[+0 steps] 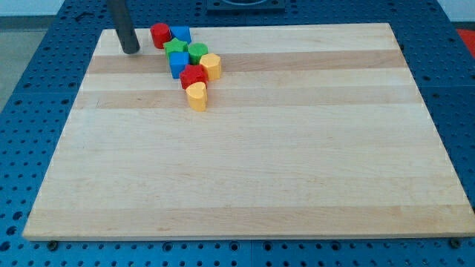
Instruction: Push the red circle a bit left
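The red circle point(160, 35) is seen near the upper left of the frame, at the top of a block cluster, touching a blue block point(180, 35) on its right. Below lie green blocks point(176, 49), point(197, 52), another blue block point(178, 64), a yellow block point(211, 66), a red block point(194, 76) and a yellow heart point(197, 96). My tip point(130, 51) is placed just left of the red circle, apart from it; nothing is held, no gripper being fitted. All rests on the wooden board point(260, 163).

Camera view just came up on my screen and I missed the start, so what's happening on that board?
A robot arm ending in a dark rod is working on a wooden board. My tip rests near the view's top-left, just left of the red circle, with a small gap between them. The other blocks cluster to the circle's right and below it: a blue block, a green block, another green block, and a yellow block lowest. The circle has not visibly been pushed left yet.
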You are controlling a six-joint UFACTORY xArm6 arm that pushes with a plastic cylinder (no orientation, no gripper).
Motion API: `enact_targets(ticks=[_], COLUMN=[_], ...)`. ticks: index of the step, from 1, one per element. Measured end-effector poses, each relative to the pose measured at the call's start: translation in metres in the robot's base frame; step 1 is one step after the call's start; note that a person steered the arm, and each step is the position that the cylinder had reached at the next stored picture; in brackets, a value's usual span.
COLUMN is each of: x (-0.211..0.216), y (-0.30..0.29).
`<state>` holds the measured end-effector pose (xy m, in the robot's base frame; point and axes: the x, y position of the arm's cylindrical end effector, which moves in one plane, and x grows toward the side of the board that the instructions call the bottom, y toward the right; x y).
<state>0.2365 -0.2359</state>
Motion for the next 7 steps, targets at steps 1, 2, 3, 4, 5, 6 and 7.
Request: enact_targets(ticks=[1,2,3,4,5,6,7], x=[-0.044,-0.045,-0.045,-0.044,-0.044,-0.044,-0.035], y=[0.001,0.005,0.073,0.151,0.151,0.122,0.109])
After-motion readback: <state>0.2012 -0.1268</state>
